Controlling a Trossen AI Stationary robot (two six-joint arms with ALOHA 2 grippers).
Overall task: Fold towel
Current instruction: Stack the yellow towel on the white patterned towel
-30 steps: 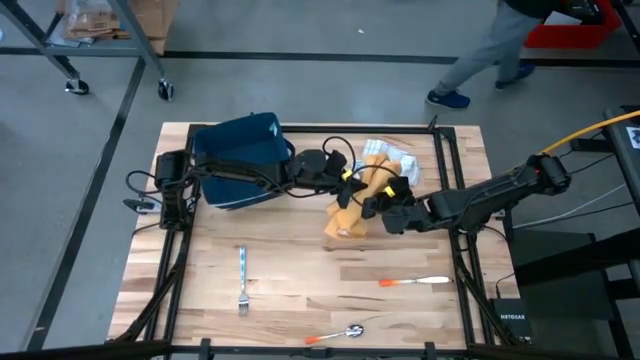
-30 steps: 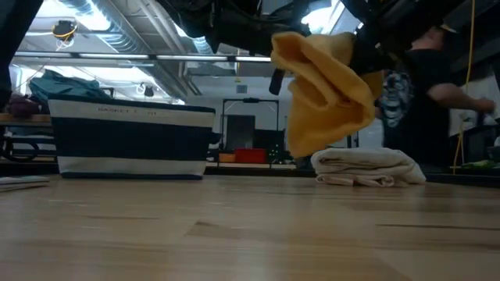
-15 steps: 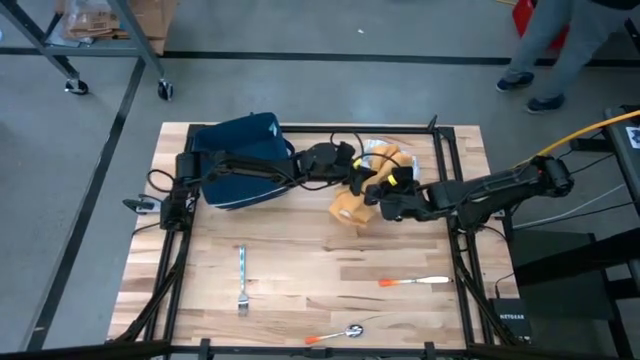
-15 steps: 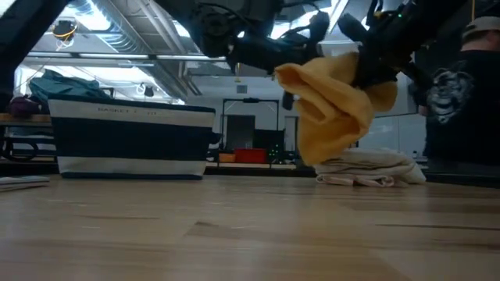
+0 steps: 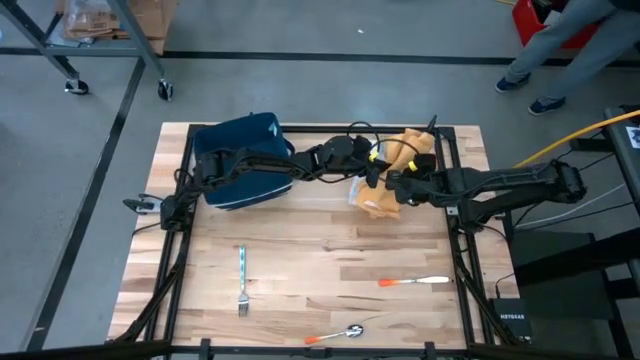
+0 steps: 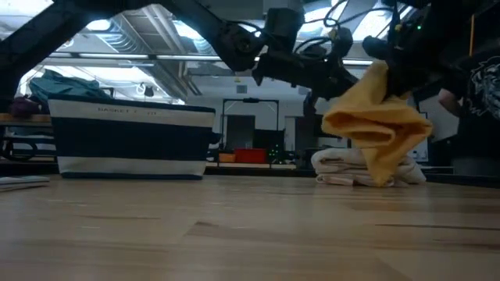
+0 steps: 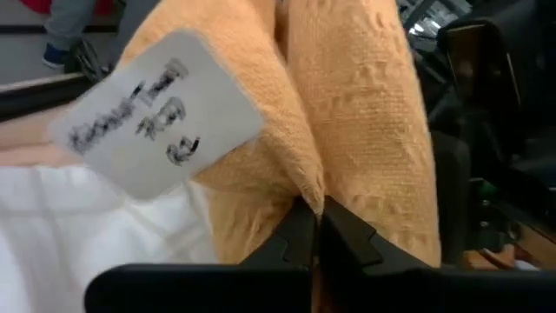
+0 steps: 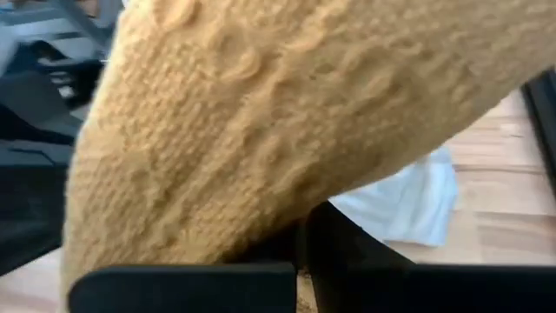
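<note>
High view: both arms meet at the table's far side, right of centre. Left gripper and right gripper each pinch the orange towel, bunched between them, above a white towel that's mostly hidden. Blue basket sits far left; fork, spoon and an orange-handled utensil lie well apart, near side.

Low view: the orange towel hangs in air, its lower edge draping in front of the folded white towel; can't tell if they touch.

Left wrist view: jaws shut tight on an orange fold, a paper tag on the cloth just beyond.

Right wrist view: fingers closed under thick knit, white cloth behind.

Risks, imo: the towel is wadded, not spread, so laying it now likely gives a crooked fold. Lowered where it hangs, it'd prob land on or drag the white towel. Each grip holds a thin fold only, so pulling apart hard could slip one corner out.
</note>
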